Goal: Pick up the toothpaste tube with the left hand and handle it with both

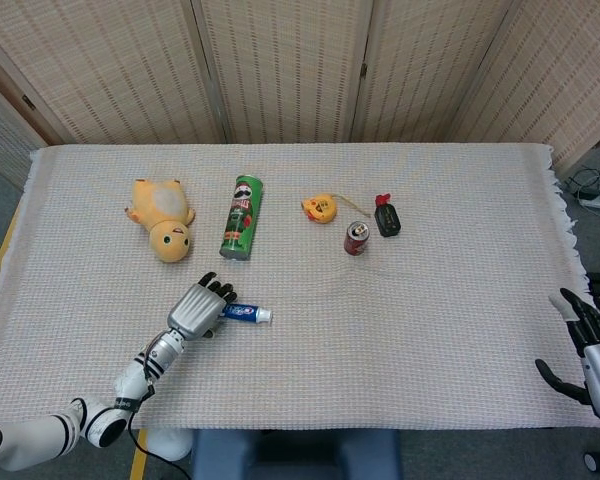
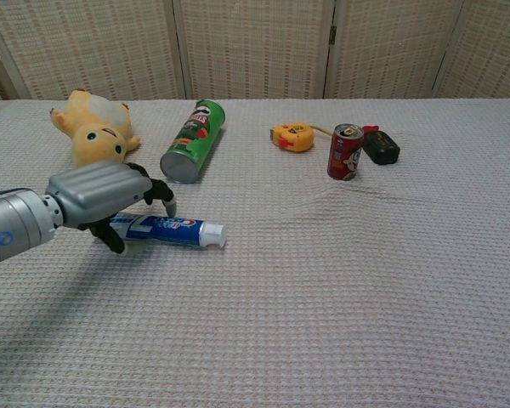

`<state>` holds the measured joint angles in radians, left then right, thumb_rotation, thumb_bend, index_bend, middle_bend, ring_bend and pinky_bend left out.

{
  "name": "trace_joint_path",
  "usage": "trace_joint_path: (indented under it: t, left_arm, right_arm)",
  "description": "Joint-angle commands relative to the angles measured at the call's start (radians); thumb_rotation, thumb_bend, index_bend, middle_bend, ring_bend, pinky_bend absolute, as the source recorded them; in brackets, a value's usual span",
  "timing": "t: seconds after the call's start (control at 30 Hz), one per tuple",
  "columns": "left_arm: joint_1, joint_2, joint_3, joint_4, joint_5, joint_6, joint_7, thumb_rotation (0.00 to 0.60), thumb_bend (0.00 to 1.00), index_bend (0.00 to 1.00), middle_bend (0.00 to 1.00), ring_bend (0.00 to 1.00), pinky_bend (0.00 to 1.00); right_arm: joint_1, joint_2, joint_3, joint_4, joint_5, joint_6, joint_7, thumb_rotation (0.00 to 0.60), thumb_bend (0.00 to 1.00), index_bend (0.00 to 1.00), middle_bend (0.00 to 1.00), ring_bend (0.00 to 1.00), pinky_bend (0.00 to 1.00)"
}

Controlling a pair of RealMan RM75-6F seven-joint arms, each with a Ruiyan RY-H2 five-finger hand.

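The blue-and-white toothpaste tube (image 1: 246, 314) (image 2: 175, 229) lies on the cloth, its white cap pointing right. My left hand (image 1: 198, 310) (image 2: 102, 194) covers the tube's tail end: the fingers curl over it from above and the thumb sits on the near side, so the tail lies loose between them. My right hand (image 1: 595, 345) hangs past the table's right edge at the bottom right of the head view, fingers apart and holding nothing. The chest view does not show it.
A green Pringles can (image 1: 241, 217) (image 2: 192, 141) lies just beyond the tube, with a yellow plush toy (image 1: 163, 219) (image 2: 92, 126) to its left. Further right are a yellow tape measure (image 1: 320, 208), a red soda can (image 1: 356, 238) (image 2: 345, 152) and a black device (image 1: 386, 217).
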<state>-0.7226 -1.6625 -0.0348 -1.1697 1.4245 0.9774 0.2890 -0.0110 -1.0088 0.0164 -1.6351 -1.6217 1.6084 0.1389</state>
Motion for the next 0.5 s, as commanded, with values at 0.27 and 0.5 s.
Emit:
trace_joint_path:
  t: [0.27,0.5]
  left_arm:
    - [0.001,-0.029,-0.009,0.063,0.006,0.004,-0.030,0.600,0.35,0.43,0.39,0.42,0.22]
    - [0.004,-0.046,-0.008,0.103,0.014,0.003,-0.085,0.600,0.36,0.45,0.42,0.44,0.23]
  right_arm:
    - [0.003,0.000,0.000,-0.008,0.001,-0.009,-0.010,0.600,0.33,0.00,0.09,0.12,0.00]
    - [0.005,0.002,0.001,-0.016,-0.001,-0.011,-0.017,0.600,0.33,0.00,0.09,0.12,0.00]
